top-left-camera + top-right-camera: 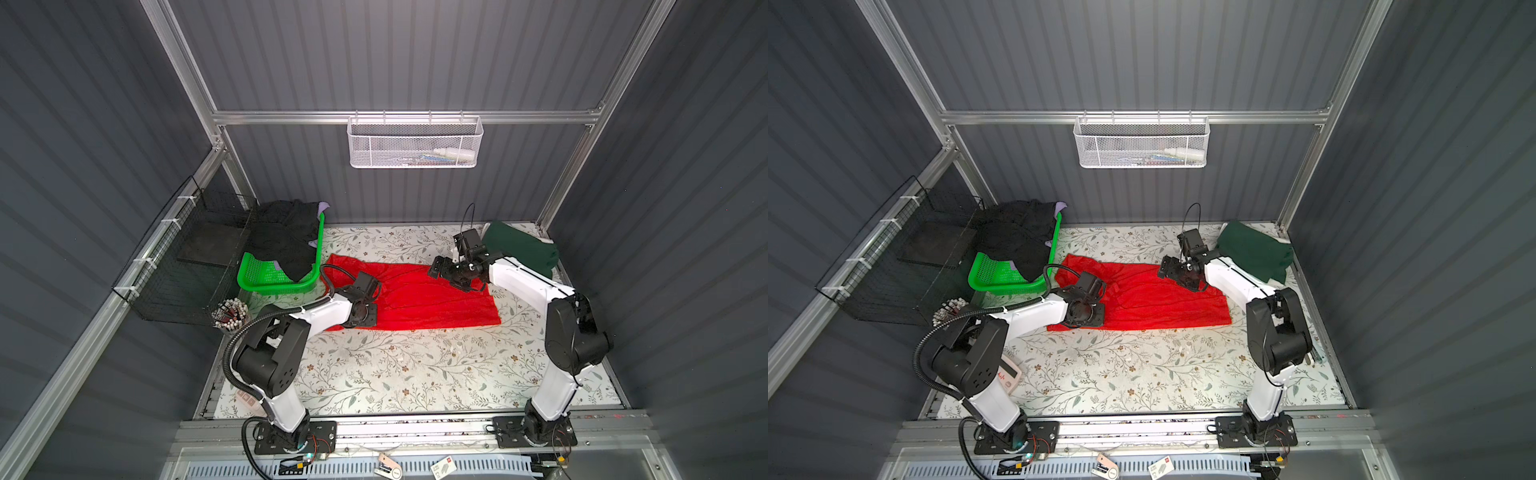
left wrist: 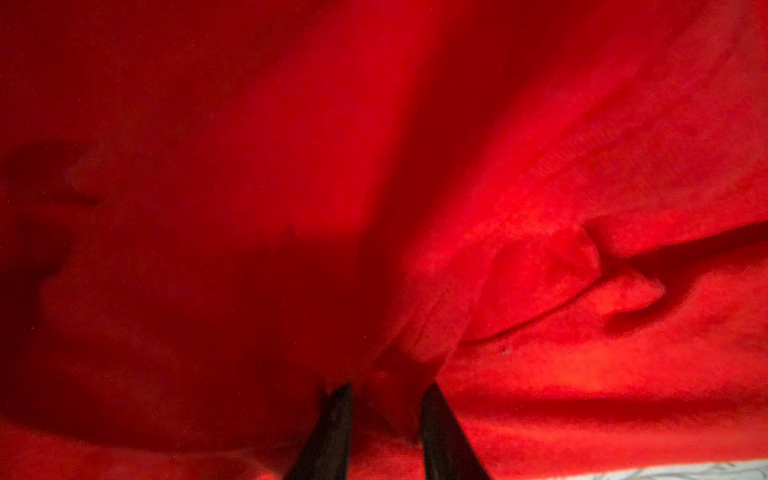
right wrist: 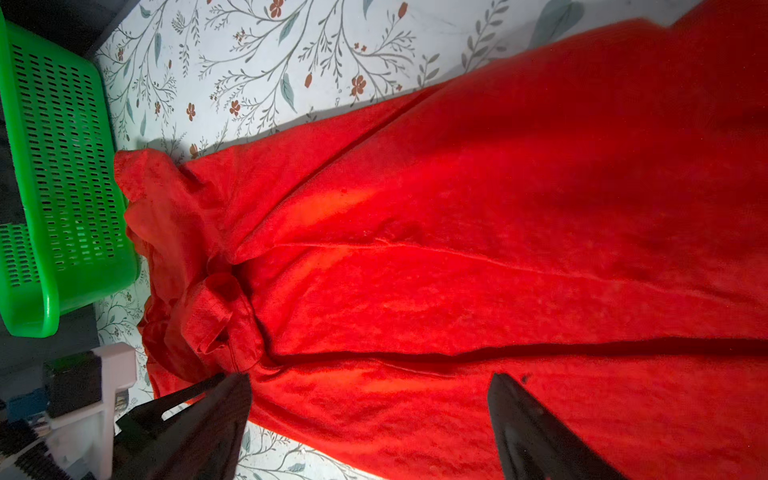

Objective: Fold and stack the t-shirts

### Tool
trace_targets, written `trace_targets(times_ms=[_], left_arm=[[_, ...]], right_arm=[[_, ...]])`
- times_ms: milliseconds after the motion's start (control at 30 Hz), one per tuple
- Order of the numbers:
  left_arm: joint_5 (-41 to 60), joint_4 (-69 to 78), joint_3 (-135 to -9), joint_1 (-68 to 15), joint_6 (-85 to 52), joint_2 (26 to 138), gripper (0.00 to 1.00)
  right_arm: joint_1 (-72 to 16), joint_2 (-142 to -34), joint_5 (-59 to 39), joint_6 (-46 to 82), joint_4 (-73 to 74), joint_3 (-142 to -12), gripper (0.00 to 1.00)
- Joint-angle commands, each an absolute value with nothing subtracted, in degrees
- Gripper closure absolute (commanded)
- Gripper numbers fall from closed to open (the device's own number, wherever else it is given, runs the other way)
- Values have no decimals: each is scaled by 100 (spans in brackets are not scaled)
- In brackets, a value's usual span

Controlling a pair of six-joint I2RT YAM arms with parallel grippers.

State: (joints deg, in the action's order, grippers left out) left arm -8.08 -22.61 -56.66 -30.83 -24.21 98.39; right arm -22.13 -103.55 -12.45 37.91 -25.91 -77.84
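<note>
Red t-shirt (image 1: 432, 299) lay spread flat mid-table, between green basket (image 1: 259, 276) far left and folded dark green t-shirt (image 1: 519, 249) far right. Left gripper (image 2: 388, 399) at shirt's left end, jaws narrow, cloth fold between but not yet pinched, likely to lift for folding. Right gripper (image 3: 370, 378) hovered over far edge, jaws wide, empty

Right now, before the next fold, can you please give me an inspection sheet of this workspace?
Surface: table, floral cover, flat.
Job's things: red shirt spread mid-table; green shirt folded, far right corner; black shirts and lavender shirt heaped in green basket.
Clutter: pen cup, wire basket, mesh basket on back rail.
Grippers: left gripper closing on red shirt; right gripper open above it.
Cables: hose by left arm; wire looped at right wrist.
Surroundings: grey walls, metal frame.
</note>
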Motion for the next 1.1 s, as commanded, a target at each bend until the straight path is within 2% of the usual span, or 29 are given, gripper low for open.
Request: trace_targets(times_ms=[0,200,667,1067], left_arm=[[-1079,-2531,-5874,-3076,-2499,9923,79],[-1366,-2659,-6148,-3076,-2496,9961,100],[-2576,-2890,-6988,-2956,-2156,10211,100],[-2945,-2637,-7501,-2651,-2079,10739,100]], right_arm=[[-2153,-10423,-1307,3722,-2558,-7684,9],[-2127,-10424,-1334,3719,-2546,-7615,9],[-2101,-10267,-1152,3508,-2758,-7430,8],[-2105,-9978,-832,3269,-3051,-6994,8]])
